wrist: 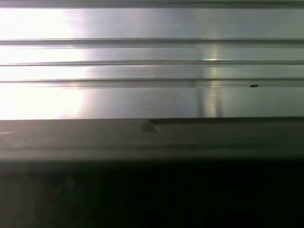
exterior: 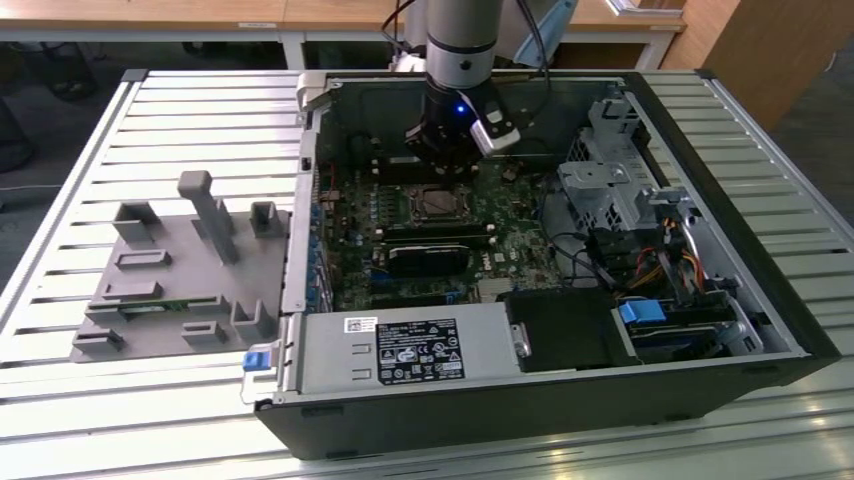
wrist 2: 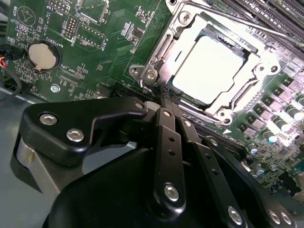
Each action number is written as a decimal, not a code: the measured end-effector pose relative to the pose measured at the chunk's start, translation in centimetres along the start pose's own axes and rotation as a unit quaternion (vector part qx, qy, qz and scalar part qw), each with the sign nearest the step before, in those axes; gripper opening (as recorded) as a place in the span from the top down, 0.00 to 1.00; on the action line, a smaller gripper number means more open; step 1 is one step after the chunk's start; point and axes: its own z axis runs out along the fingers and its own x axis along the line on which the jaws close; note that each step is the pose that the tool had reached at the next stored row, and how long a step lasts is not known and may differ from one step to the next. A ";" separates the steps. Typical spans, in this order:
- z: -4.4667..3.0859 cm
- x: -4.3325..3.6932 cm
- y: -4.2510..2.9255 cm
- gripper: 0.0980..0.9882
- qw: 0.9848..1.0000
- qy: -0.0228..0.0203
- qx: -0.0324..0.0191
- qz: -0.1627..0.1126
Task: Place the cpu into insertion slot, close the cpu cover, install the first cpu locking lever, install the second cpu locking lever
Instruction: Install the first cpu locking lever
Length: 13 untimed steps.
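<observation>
Open computer case (exterior: 747,300) lies on a slatted metal table (exterior: 80,150); grey fixture tray (exterior: 174,280) sits on the slats toward the exterior view's left, well apart from the work.

Green motherboard (wrist 2: 95,42) fills the case floor. Arm hangs over its far half, gripper (exterior: 447,165) low above the board, just beyond the socket.

Insertion slot (exterior: 435,204) sits mid-board. In the second wrist view the cpu (wrist 2: 209,69) is already seated in it, pale square top lying flat. The cpu cover (wrist 2: 259,71) is down around the chip, its window framing the silver top. A thin lever rod (wrist 2: 247,23) runs along the far edge of the socket; whether it is latched cannot be told.

Gripper (wrist 2: 166,93) fingertips are drawn together, nothing visibly between them. They rest at the socket's near corner, by a corner screw (wrist 2: 151,74).

Key relation: the cpu lies just ahead of the fingertips, socket edges diagonal to the fingers' line.
</observation>
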 end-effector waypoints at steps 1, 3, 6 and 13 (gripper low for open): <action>0.04 0.00 0.00 0.99 1.000 0.000 0.000 0.000; 0.14 0.00 -0.01 0.99 1.000 0.000 0.000 0.000; 0.25 -0.07 -0.02 0.99 1.000 0.000 0.000 0.000; 0.14 -0.17 0.01 0.99 1.000 0.000 -0.003 0.000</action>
